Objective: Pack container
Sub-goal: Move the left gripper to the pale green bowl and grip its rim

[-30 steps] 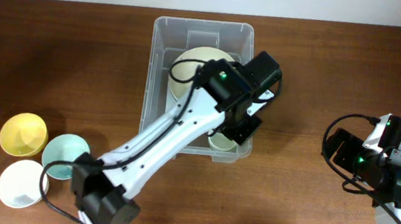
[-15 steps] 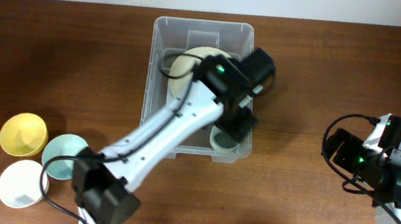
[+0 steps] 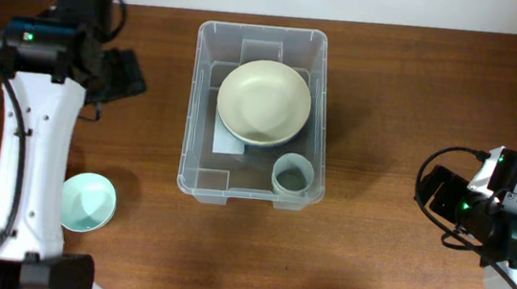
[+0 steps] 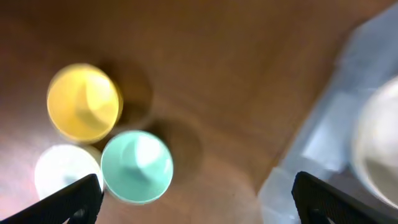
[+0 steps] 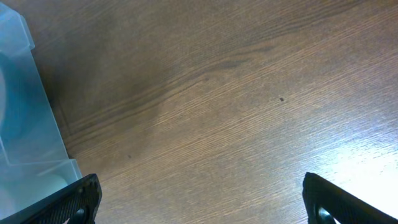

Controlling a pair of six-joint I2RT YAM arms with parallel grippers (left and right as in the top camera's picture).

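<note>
Since the frame one second earlier, my left arm has withdrawn from the container (image 3: pixel 195 157) and now stands over the far left part of the table (image 3: pixel 407 102). My left gripper (image 4: pixel 196 186) is spread wide and holds nothing. The container sits mid-table, just inside the far edge. It holds a large cream bowl (image 3: pixel 263 104) toward its far side and a small grey-green cup (image 3: pixel 291 175) in its near right corner; both lie free of my fingers. In the blurred left wrist view, a yellow bowl (image 4: pixel 84 102), a teal bowl (image 4: pixel 137 167) and a white bowl (image 4: pixel 62 177) are grouped close together on the table, left of the container. In the overhead view my left arm covers the yellow and white bowls. My right gripper (image 5: pixel 199 186) is also spread wide and empty, above bare table beside the container's right wall.
</note>
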